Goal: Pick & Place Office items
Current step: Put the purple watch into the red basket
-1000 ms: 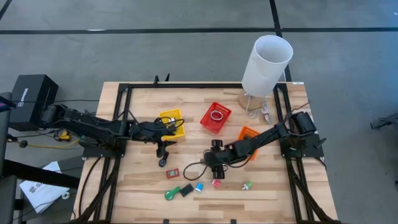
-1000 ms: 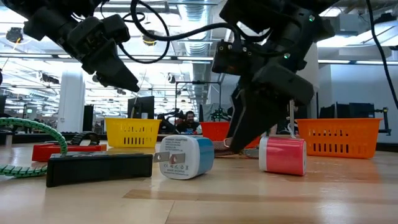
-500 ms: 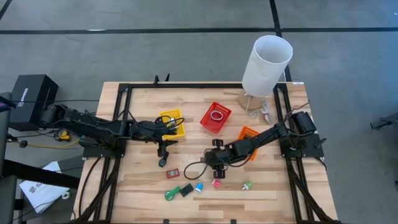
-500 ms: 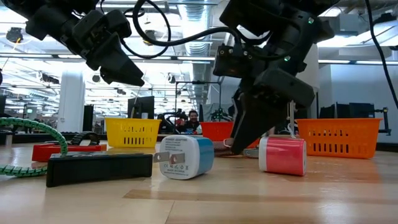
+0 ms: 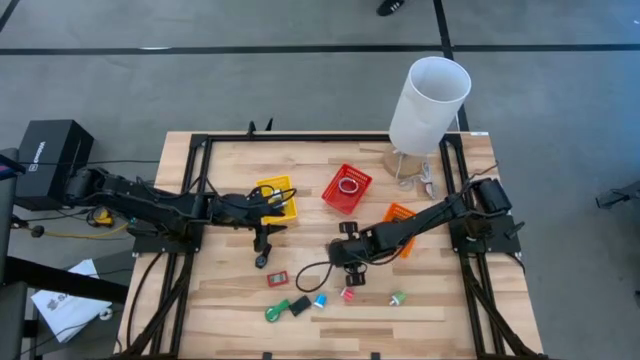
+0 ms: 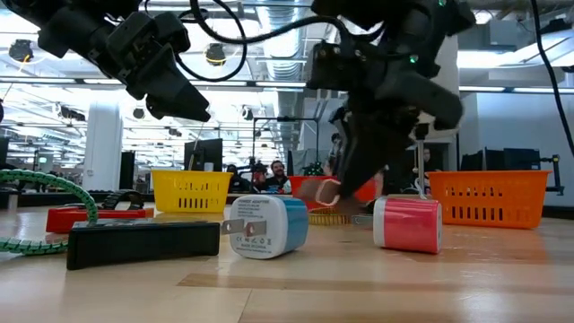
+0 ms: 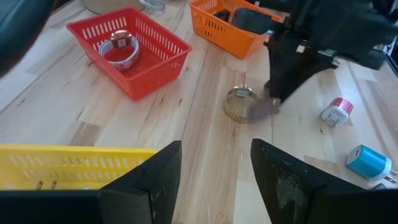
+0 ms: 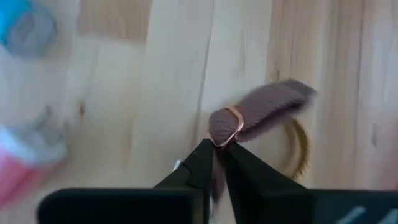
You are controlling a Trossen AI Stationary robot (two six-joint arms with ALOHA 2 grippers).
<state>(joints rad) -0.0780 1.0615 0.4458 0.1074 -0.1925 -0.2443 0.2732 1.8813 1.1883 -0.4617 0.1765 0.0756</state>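
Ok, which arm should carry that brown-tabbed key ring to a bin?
Right. The right claw is pinched shut on the key ring by its brown tab, with the orange bin beside that arm. The left claw hangs open near the yellow bin, holding nothing.

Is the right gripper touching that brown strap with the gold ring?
Touching. In the right wrist view the right gripper is shut on the brown strap, beside its gold ring.

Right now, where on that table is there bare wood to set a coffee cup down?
Bare wood lies along the table edge left of the green item, and right of the green-capped piece. It is crowded around the blue charger and pink charger.
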